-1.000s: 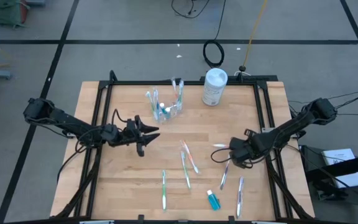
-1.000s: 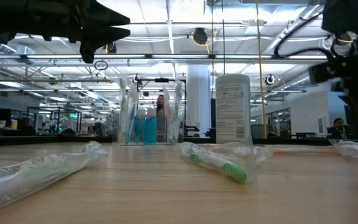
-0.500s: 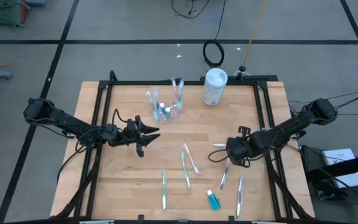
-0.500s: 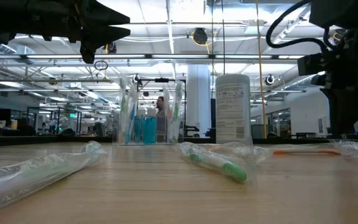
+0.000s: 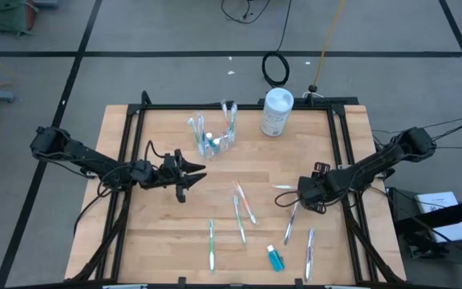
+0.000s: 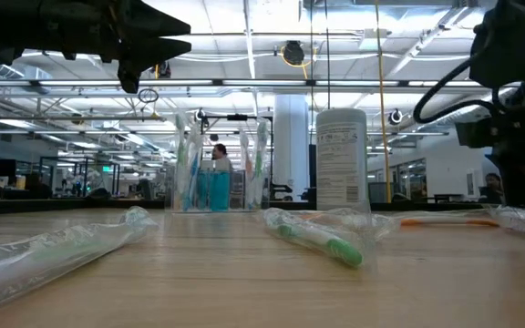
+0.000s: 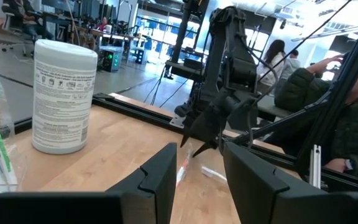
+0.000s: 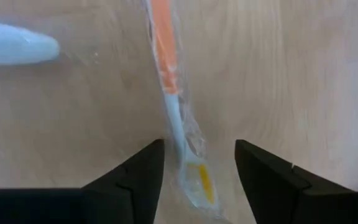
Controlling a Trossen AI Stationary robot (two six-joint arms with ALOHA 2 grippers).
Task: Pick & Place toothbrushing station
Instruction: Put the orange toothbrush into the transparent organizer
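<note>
Right wrist view shows the right gripper (image 8: 197,171) with jaws wide astride a wrapped orange toothbrush (image 8: 168,68) lying flat on the worktop (image 8: 303,74), seemingly lined up to pinch it.

table (image 5: 151,233): wood; on it: cup (image 5: 215,140); canister (image 5: 277,111); loose toothbrushes (image 5: 241,210); tube (image 5: 276,258)

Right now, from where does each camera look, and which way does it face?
High: above, facing down; both arms, left gripper, right gripper.
Low: table height, level; cup, canister, dark arms above.
Left wrist: across the table; canister, own open fingers, right arm.
Right wrist: down on an orange toothbrush, own open fingers.
Shared: high and low both show the canister.
</note>
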